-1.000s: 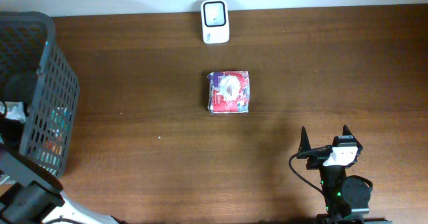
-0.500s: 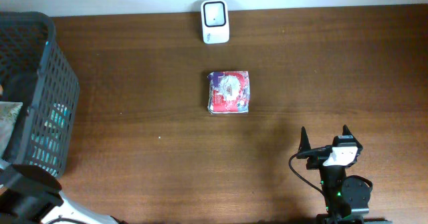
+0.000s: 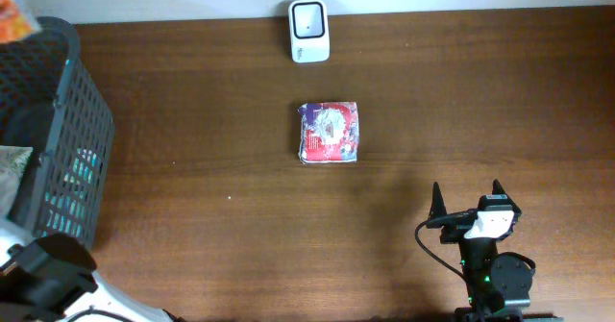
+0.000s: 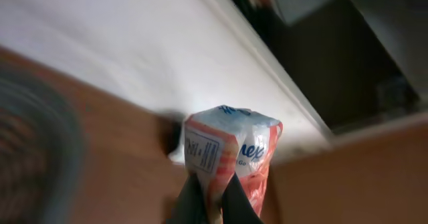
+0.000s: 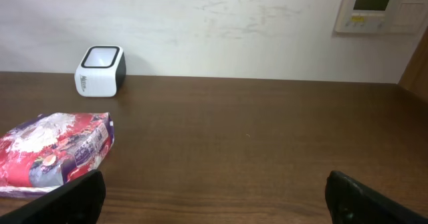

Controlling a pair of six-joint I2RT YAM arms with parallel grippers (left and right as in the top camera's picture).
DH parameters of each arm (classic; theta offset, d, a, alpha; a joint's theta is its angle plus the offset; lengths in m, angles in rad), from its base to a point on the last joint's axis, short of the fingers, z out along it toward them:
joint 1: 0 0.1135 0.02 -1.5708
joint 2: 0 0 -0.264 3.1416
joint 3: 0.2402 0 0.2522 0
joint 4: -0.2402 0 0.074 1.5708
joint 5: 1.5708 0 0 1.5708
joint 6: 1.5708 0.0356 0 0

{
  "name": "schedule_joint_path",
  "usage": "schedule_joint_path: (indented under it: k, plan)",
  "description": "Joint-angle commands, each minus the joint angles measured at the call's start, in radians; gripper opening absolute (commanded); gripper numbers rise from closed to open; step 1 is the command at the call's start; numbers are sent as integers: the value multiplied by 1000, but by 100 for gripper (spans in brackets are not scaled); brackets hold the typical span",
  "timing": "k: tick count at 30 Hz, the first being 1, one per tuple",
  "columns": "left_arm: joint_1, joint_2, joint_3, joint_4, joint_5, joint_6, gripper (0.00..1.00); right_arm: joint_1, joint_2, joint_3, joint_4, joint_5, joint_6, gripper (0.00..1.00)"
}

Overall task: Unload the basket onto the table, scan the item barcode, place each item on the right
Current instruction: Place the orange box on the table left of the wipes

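1. Brown wooden table [image 3: 192, 226], filling most of the overhead view.
2. Dark mesh basket [image 3: 82, 111], standing on the table's left end.
3. Red-and-purple packet [image 3: 329, 132], lying flat near the table's middle, well apart from the basket.
4. White wall [image 5: 234, 30], rising behind the table's far edge.
5. Pale wall panel [image 5: 379, 7] with a small screen, mounted above the table's far edge, toward the right.

The blurred orange packet [image 4: 231, 150] is cut off at the left edge

Glossy film pouch [image 4: 231, 150], glossy plastic packet [image 3: 329, 132], smooth wood-grain table [image 3: 211, 120], plastic mesh basket [image 3: 72, 139], plastic scanner [image 3: 309, 31].
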Motion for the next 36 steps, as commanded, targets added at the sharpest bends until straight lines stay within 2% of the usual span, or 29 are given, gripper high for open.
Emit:
schedule_joint_path:
  k: [1,2,5,7,10,12,16,19,21,26,28,29,30,31,33,36]
  plan:
    - [-147,-8,16,-105,39,148,0,5,-6,-8,-4,2,8,99]
    - [-245,-8,16,-172,-77,233,0,5,-6,-8,-4,2,8,99]
    - [-410,-7,15,-265,-438,235,0,5,-6,-8,-4,2,8,99]
    - [-606,-5,-34,-345,-751,235,0,5,-6,-8,-4,2,8,98]
    - [-805,-5,-185,-303,-912,234,0,5,-6,-8,-3,2,8,99]
    - [-916,-5,-332,-208,-1012,120,0,5,-6,-8,-4,2,8,99]
    - [-1030,-5,-600,5,-1069,37,0,5,-6,-8,-4,2,8,99]
    - [-1054,-5,-774,201,-1122,-140,0,5,-6,-8,-3,2,8,99]
    - [-1058,-5,-896,354,-1096,-156,0,5,-6,-8,-4,2,8,99]
    - [-1100,-3,-1041,498,-1028,-156,5,5,-6,-8,-3,2,8,99]
    - [-1132,-3,-1048,521,-1028,-217,6,5,-6,-8,-4,2,8,99]
    - [-1150,-3,-1048,541,-1028,-230,17,5,-6,-8,-3,2,8,99]
    - [-1165,-3,-1048,559,-1028,-230,18,5,-6,-8,-4,2,8,99]
    - [-1189,-3,-1048,582,-1025,-230,25,5,-6,-8,-3,2,8,99]
    - [-1204,-4,-1044,608,-1034,-230,49,5,-6,-8,-3,2,8,99]
    - [-1168,-24,-972,554,-1033,-177,62,5,-6,-8,-4,2,8,99]
